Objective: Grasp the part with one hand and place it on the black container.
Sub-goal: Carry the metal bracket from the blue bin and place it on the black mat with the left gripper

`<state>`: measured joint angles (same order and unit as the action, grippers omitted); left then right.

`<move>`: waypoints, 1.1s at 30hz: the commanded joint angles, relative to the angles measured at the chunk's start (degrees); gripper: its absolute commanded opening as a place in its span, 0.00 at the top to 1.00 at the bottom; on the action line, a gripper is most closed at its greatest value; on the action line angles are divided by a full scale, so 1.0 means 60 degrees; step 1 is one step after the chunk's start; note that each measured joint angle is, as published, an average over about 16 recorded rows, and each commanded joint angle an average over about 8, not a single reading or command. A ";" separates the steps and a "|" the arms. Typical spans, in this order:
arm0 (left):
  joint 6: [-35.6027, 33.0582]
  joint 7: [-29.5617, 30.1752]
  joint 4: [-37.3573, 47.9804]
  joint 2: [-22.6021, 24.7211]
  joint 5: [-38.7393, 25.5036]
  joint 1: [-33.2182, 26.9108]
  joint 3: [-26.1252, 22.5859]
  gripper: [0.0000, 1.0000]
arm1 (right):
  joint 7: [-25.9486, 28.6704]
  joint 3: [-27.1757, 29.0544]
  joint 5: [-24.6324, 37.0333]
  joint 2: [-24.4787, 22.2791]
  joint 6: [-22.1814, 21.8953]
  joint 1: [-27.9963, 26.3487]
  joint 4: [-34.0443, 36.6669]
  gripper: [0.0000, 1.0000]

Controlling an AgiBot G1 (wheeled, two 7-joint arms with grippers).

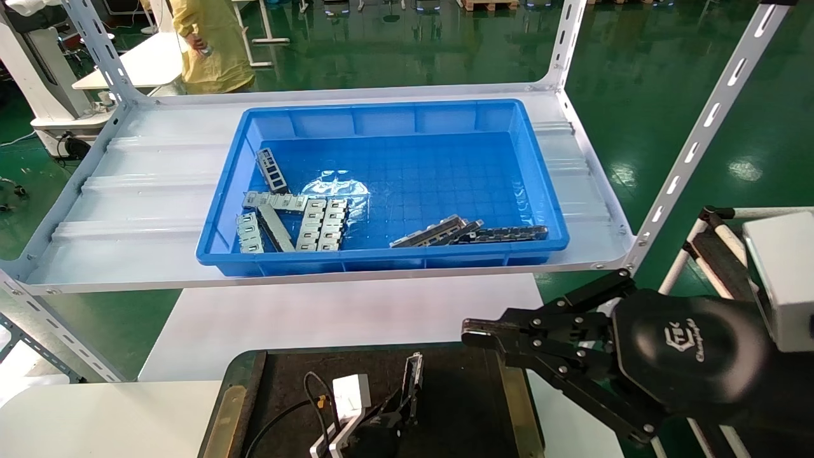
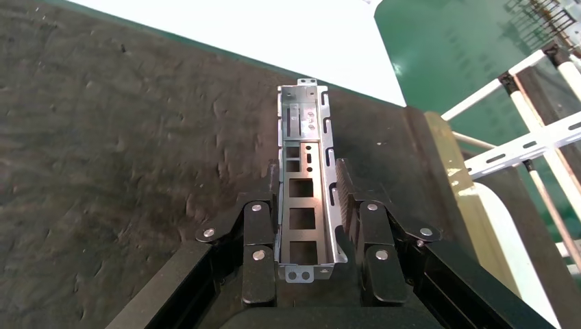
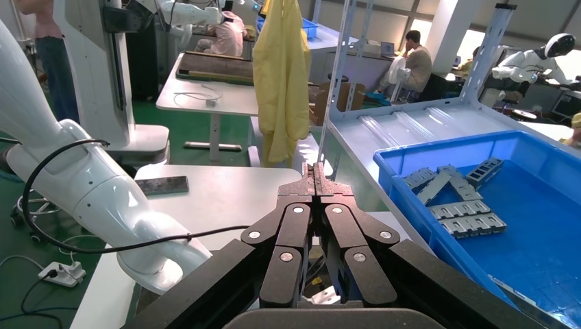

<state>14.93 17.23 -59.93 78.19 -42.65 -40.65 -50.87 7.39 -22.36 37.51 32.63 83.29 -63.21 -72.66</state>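
- The part [image 2: 306, 199], a narrow silver trough with a row of rectangular slots, sits between the two fingers of the left gripper [image 2: 308, 229], which is clamped on its long sides.
- In the head view the part [image 1: 413, 378] stands tilted over the black container [image 1: 458, 394], above the tray's dark floor; whether its far end touches the floor cannot be told.
- The black container has a matte, rough floor and brass-coloured strips along its side rims, and it rests on a white table [image 1: 95, 413] at the near edge of the scene.
- The right gripper [image 1: 474, 334] hangs just beside the black container's right rim, above it; its fingers are pressed together with nothing between them, as the right wrist view shows [image 3: 315, 179].
- Beyond the black container a white metal shelf [image 1: 146, 191] carries a deep blue bin [image 1: 540, 191], well apart from the tray.
- The bin holds flat silver plates [image 1: 321, 224] toward its left and darker slotted strips [image 1: 470, 233] along its near wall.
- The room has a glossy green floor [image 1: 636, 95].
- A person in a yellow coat [image 1: 213, 41] stands beyond the shelf, by other white tables.
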 commanded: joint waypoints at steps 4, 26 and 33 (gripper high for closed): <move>0.0356 0.0656 0.0120 0.0007 -0.0241 -0.0143 -0.0439 0.91 | 0.0000 0.0000 0.0000 0.0000 0.0000 0.0000 0.0000 0.81; 0.1604 0.4027 0.0344 -0.0006 -0.1839 -0.0668 -0.2288 0.00 | -0.0001 -0.0002 -0.0001 -0.0001 -0.0001 -0.0001 0.0000 0.00; 0.1983 0.4890 0.0229 -0.0065 -0.2318 -0.0853 -0.2754 0.00 | -0.0001 -0.0002 -0.0002 -0.0001 -0.0001 -0.0001 0.0000 0.00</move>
<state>26.26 46.29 -58.54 77.59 -56.69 -45.93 -67.08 7.38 -22.38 37.50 32.63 83.28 -63.21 -72.66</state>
